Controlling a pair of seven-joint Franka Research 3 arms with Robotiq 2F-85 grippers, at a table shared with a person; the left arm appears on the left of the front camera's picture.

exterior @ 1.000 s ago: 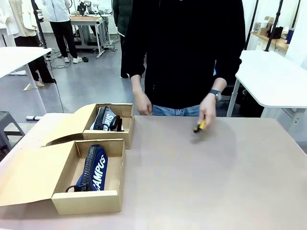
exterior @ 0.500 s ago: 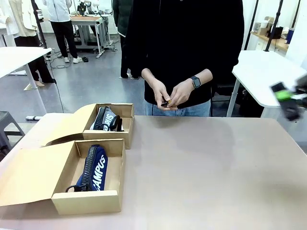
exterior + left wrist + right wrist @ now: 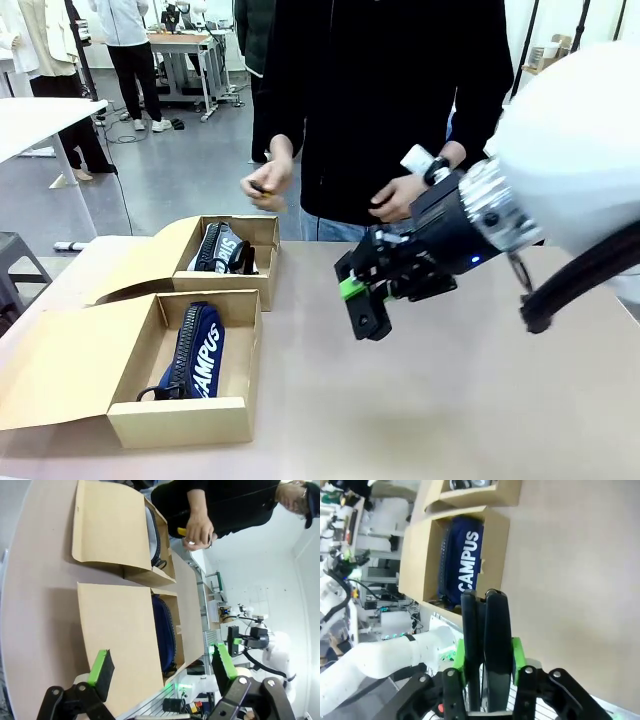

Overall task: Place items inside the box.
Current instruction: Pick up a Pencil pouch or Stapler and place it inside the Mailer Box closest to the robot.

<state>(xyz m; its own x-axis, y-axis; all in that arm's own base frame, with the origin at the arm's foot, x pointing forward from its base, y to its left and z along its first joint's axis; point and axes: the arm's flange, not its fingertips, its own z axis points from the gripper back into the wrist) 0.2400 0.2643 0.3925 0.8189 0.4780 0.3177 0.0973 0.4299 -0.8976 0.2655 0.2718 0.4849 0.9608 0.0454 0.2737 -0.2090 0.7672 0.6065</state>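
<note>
My right gripper (image 3: 362,300) hangs over the middle of the table, shut on a black stapler (image 3: 368,312). The right wrist view shows the stapler (image 3: 485,620) clamped between the green pads. To its left the near tan box (image 3: 235,420) lies open with the navy "CAMPUS" pouch (image 3: 197,350) inside; the pouch (image 3: 465,562) shows ahead of the stapler in the right wrist view too. A person's hand at the far side holds a yellow-and-black utility knife (image 3: 260,187) in the air. My left gripper (image 3: 162,665) is open and holds nothing, hovering off the side of the box flap (image 3: 120,635).
A second open tan box (image 3: 268,232) stands behind the first, holding a grey pouch (image 3: 213,245) and a dark object. The person stands at the table's far edge. Bare tabletop (image 3: 450,400) stretches right of the boxes. White tables stand in the background.
My right arm has swung in from the right to above the table's middle, carrying the stapler. The person lifted the knife off the table and passed it to the other hand.
</note>
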